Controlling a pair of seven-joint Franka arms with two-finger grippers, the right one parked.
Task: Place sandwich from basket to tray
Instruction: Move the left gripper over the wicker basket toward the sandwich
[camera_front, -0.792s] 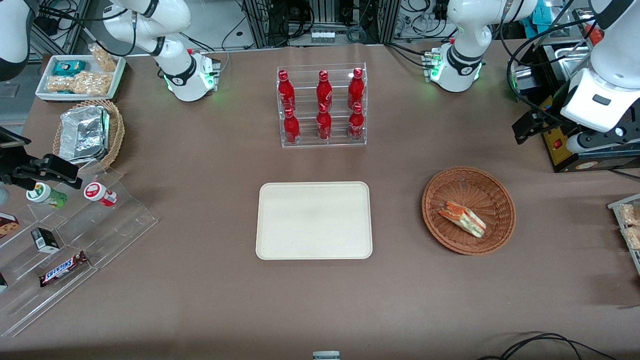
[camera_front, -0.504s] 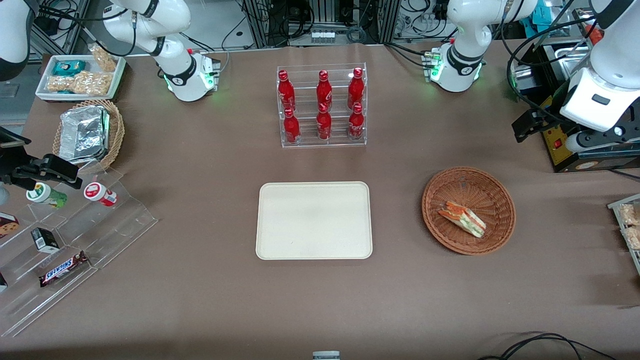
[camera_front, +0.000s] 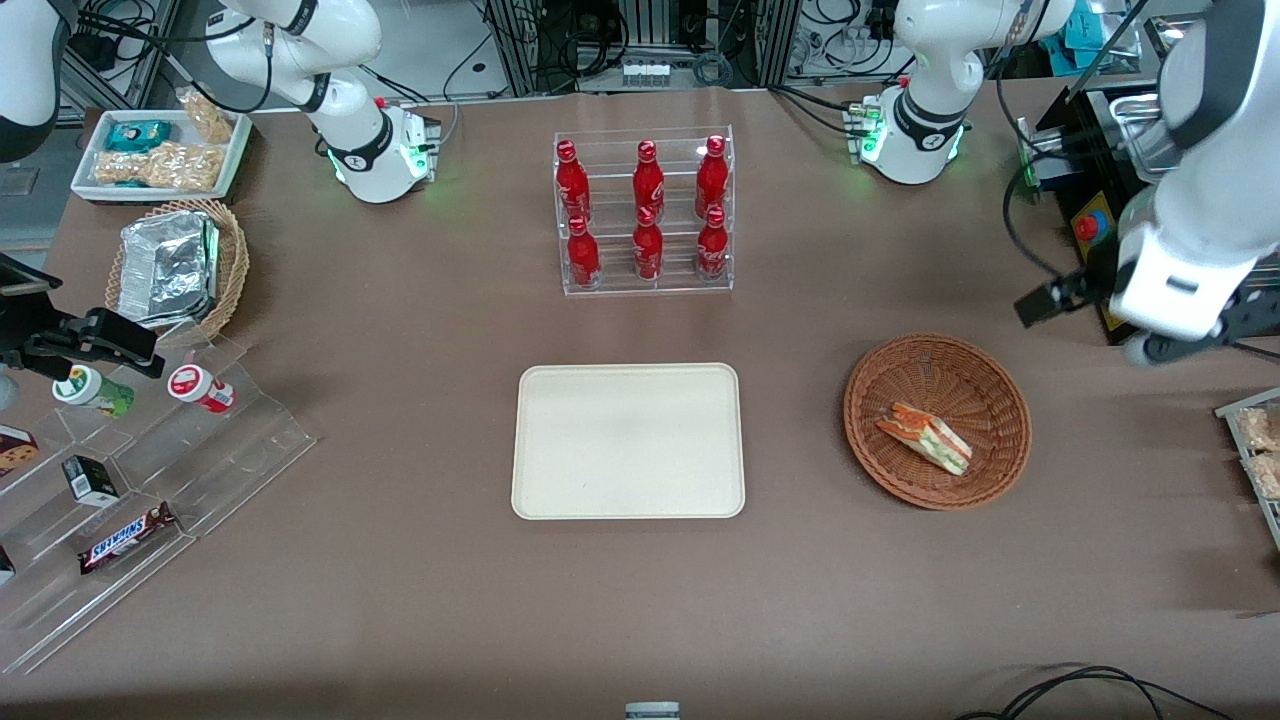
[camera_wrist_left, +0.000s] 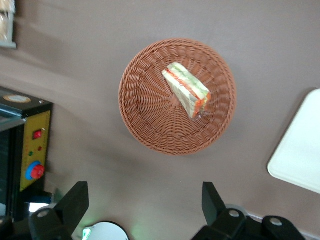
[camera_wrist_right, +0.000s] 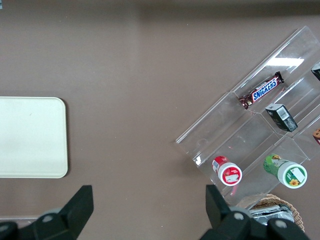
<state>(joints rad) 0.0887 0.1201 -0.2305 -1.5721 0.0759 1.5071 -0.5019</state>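
Sandwich (camera_front: 925, 438) lies in your basket (camera_front: 985, 385); tray (camera_front: 628, 441) sits apart on the tabletop. Your jaws hang wide open and empty, high above the basket.

The sandwich (camera_front: 925, 437) is white bread with orange-red and green filling in stripes, shown also in the left wrist view (camera_wrist_left: 187, 90). It lies in the basket (camera_front: 985, 380), a reddish-brown wicker woven in concentric rings (camera_wrist_left: 150, 115). The tray (camera_front: 628, 441) is plain cream (camera_wrist_left: 300, 150). The counter (camera_front: 400, 600) is a flat dull brown.

The gripper (camera_wrist_left: 145, 207), held high above the counter near the basket, has black fingers (camera_wrist_left: 75, 200), set wide apart. Its arm's casing is white.

The bottles (camera_front: 646, 205) are bright red with white script, standing in a clear acrylic rack (camera_front: 725, 140). A control box (camera_wrist_left: 30, 145) is black and yellow with a red button on a blue ring.
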